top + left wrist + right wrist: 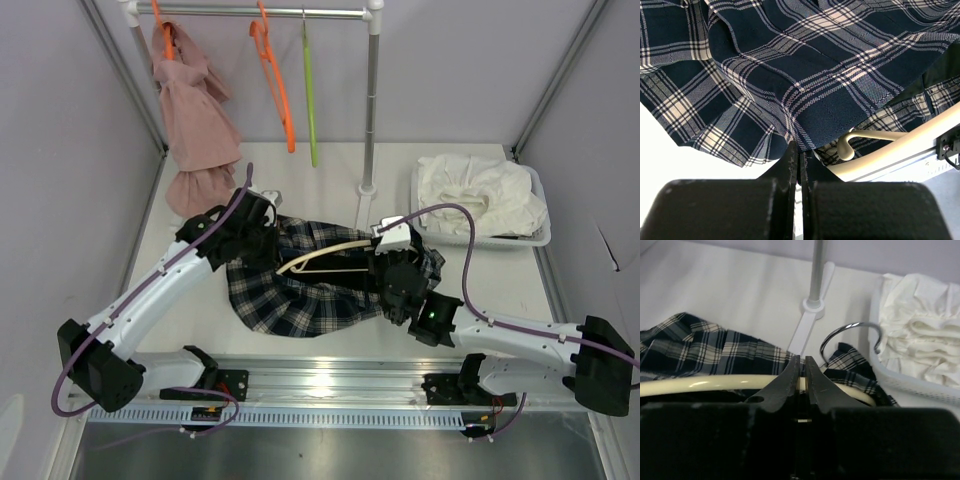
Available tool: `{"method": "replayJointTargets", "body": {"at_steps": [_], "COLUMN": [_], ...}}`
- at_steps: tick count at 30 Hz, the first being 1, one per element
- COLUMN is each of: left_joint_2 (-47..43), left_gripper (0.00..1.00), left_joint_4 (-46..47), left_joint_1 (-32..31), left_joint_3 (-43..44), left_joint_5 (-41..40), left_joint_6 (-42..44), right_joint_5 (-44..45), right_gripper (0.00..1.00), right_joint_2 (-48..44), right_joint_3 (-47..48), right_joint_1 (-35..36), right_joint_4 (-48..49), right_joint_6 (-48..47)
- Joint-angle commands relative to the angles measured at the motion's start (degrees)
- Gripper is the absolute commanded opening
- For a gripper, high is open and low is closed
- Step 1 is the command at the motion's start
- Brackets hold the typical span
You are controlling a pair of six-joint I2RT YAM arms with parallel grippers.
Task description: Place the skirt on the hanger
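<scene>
The dark plaid skirt (300, 295) lies crumpled on the table between both arms. A cream hanger (330, 252) lies across it, partly tucked under the fabric. My left gripper (258, 222) is at the skirt's far left edge. In the left wrist view it (800, 150) is shut on the skirt's (815, 75) hem, with the hanger (900, 145) just to the right. My right gripper (801, 362) is shut, only a slit between its fingers. Its tips lie across the hanger's arm (700, 384) beside the metal hook (850, 326). Whether the tips pinch the hanger is unclear.
A clothes rack (372, 100) stands at the back with a pink garment (195, 120), an orange hanger (275, 80) and a green hanger (310, 90) on its rail. Its foot (815, 305) is just beyond the skirt. A white basket (540, 235) of white cloth (480, 190) sits back right.
</scene>
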Motion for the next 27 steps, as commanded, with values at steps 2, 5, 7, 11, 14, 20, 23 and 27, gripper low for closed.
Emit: {"method": "replayJointTargets", "body": {"at_steps": [2,5,7,11,14,20,23,27], "left_joint_2": [-0.76,-0.76,-0.59,-0.67,-0.58,-0.41,-0.50,-0.32], "left_gripper": [0.00,0.00,0.00,0.00,0.00,0.00,0.00,0.00], "left_joint_4": [3.95,4.12,4.29,4.74,4.74,5.18,5.09,5.00], "left_joint_1": [-0.47,-0.47,-0.56,-0.74,-0.82,-1.09,-1.09,-1.09], "left_joint_3": [-0.42,-0.77,-0.86,-1.21,-1.39,-1.04,-1.12,-1.04], "left_joint_5": [-0.94,-1.03,-0.85,-0.50,-0.41,0.03,-0.15,-0.15], "left_joint_6": [-0.30,-0.04,0.05,0.05,0.14,0.31,0.49,0.58], "right_joint_5": [-4.40,-9.06,-12.92,-18.91,-23.47,-24.71,-31.99,-33.86], "right_gripper": [0.21,0.29,0.38,0.51,0.52,0.55,0.56,0.56], "right_joint_2": [-0.73,-0.64,-0.90,-2.31,-2.93,-3.72,-6.00,-8.38], "right_joint_3": [2.20,7.39,9.23,13.71,17.15,20.23,19.44,19.26], "right_joint_1": [-0.24,-1.30,-1.29,-2.17,-4.89,-10.67,-17.44,-19.58], "right_joint_4": [-8.94,-17.47,-20.47,-28.91,-36.72,-44.39,-46.50,-49.14], "right_joint_6": [8.55,15.41,19.79,27.53,36.40,39.86,40.47,39.95]}}
